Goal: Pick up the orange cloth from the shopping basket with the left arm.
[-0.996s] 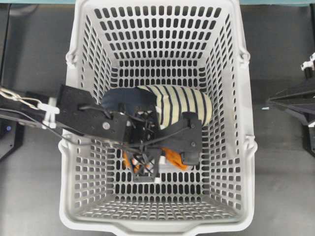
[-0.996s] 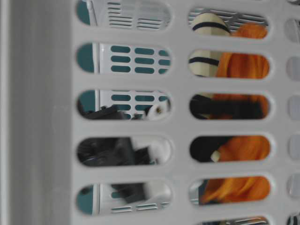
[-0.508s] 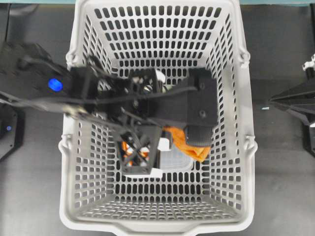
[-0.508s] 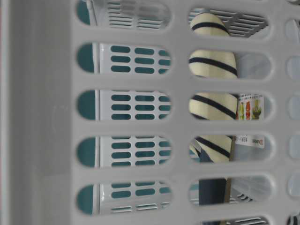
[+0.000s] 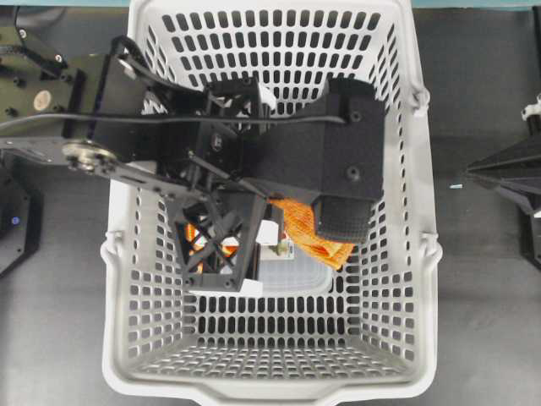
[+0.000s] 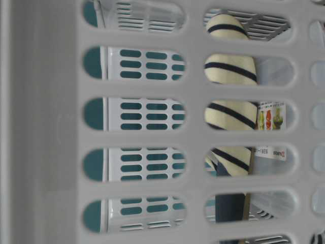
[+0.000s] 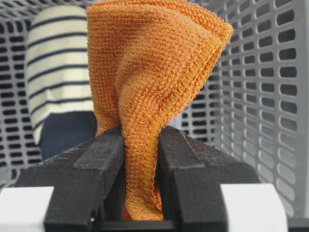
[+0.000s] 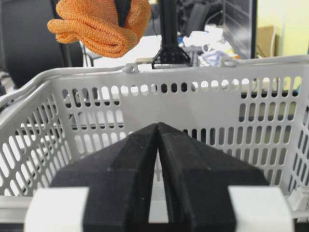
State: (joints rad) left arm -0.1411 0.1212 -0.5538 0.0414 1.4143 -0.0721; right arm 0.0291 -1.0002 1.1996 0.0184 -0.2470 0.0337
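While left gripper (image 7: 141, 159) is pinching orange cloth (image 7: 149, 87), you're seeing cloth hanging above shopping basket (image 8: 193, 104) rim; right gripper (image 8: 158, 145) fingers pressing together, idle.

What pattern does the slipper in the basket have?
Cream with navy stripes on the slipper, over a plain navy part lower down; the left wrist view shows it best.

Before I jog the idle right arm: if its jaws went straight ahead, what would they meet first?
Most likely the shopping basket's far slotted wall, directly ahead of the shut right gripper; the gap between them is unclear.
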